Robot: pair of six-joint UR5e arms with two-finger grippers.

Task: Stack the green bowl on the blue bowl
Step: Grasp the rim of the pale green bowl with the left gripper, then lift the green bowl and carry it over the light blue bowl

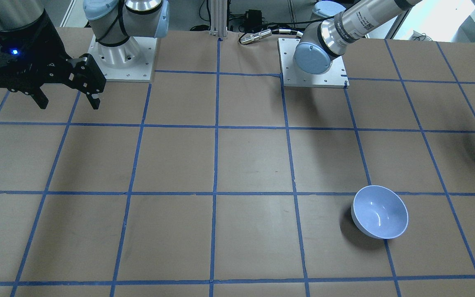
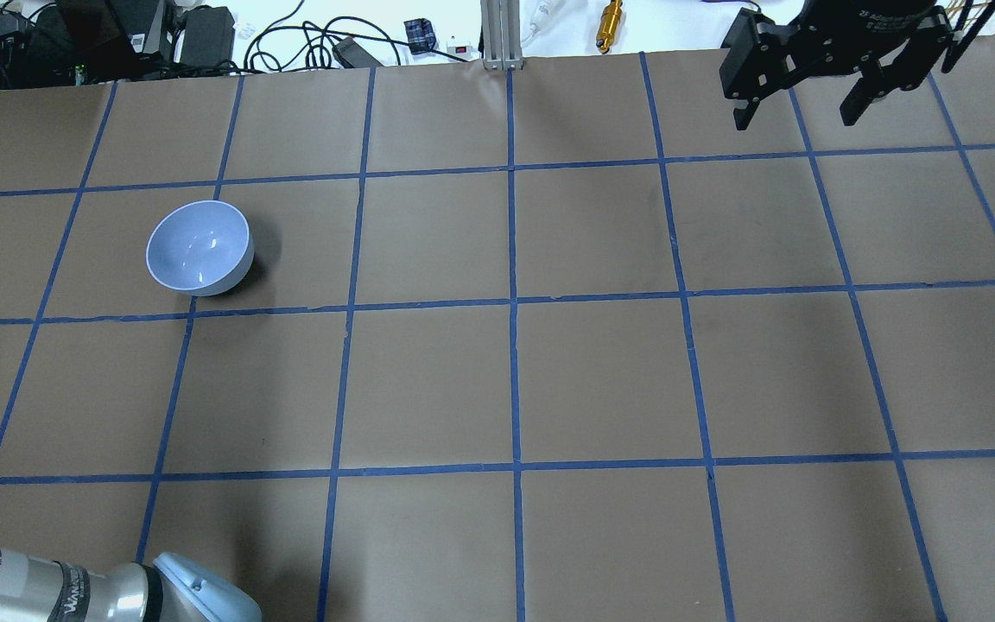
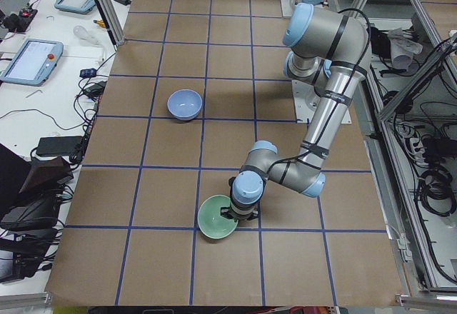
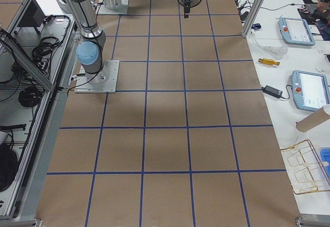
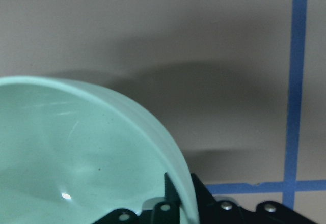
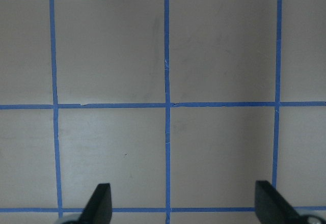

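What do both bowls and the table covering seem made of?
The blue bowl: smooth, glossy, sharp light glints; likely melamine or glazed ceramic. The green bowl: same gloss, with fine scuffs, perhaps plastic. The table covering: matte brown paper, blue tape lines.

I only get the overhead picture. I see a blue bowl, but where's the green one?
Observer: The green bowl is outside your picture, on the robot's left, near the end of the table. The exterior left view shows it.
Child: Is an arm near it?
Observer: Yes. The left wrist view shows the left gripper with one finger inside the bowl's rim and one outside.
Child: Is it sitting flat?
Observer: It looks tilted in the exterior left view. I cannot tell whether it is lifted.
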